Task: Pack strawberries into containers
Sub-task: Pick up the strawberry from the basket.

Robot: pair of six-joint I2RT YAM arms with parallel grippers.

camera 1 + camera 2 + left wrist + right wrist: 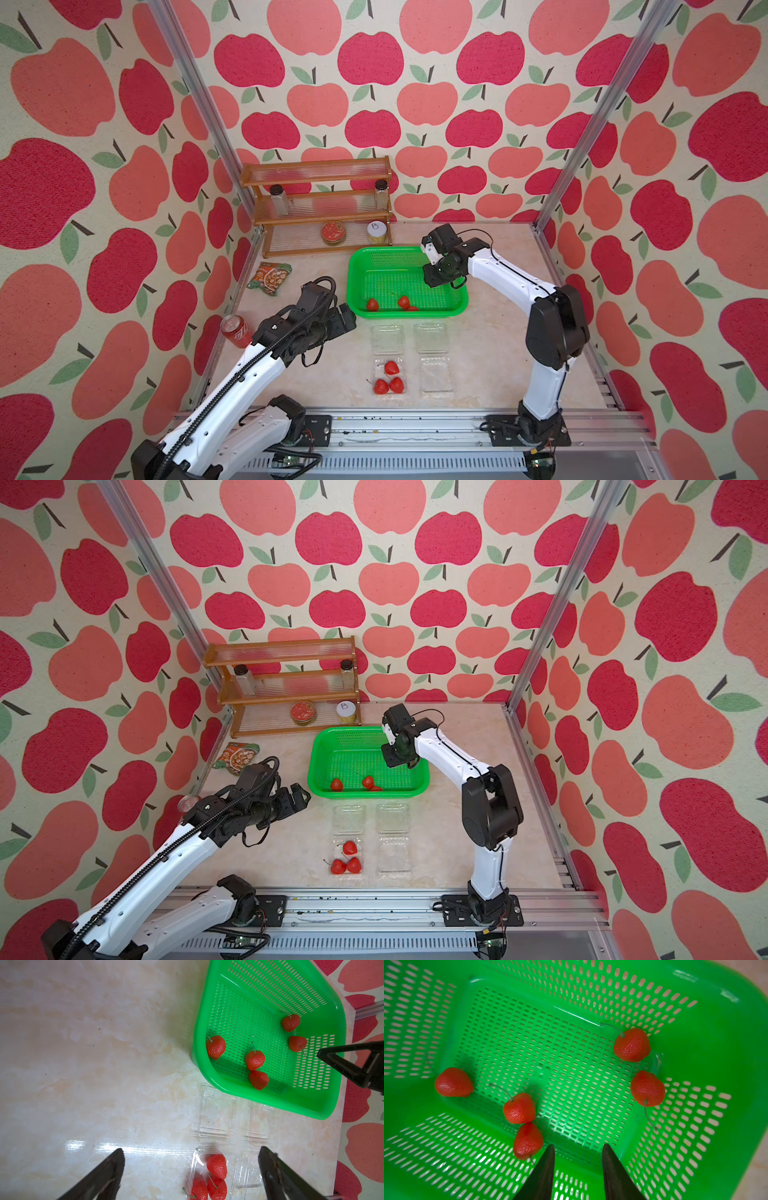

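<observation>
Several strawberries (519, 1108) lie on the floor of the green basket (357, 286). My right gripper (578, 1146) hangs inside the basket near its right wall, open with nothing between the fingers; one berry (528, 1140) lies just beside a fingertip. In front of the basket are two clear containers with their lids folded back. The left container (379, 365) holds three strawberries (391, 368); the right container (435, 374) holds none. My left gripper (348, 318) hovers wide open left of the basket's front corner, and in the left wrist view its fingers (116, 1165) frame the filled container (193, 1167).
A wooden shelf (320, 208) at the back left carries two black-capped jars, a red tin (332, 232) and a white-lidded jar. A snack bag (270, 278) and a red soda can (235, 330) sit along the left edge. Bare tabletop lies right of the containers.
</observation>
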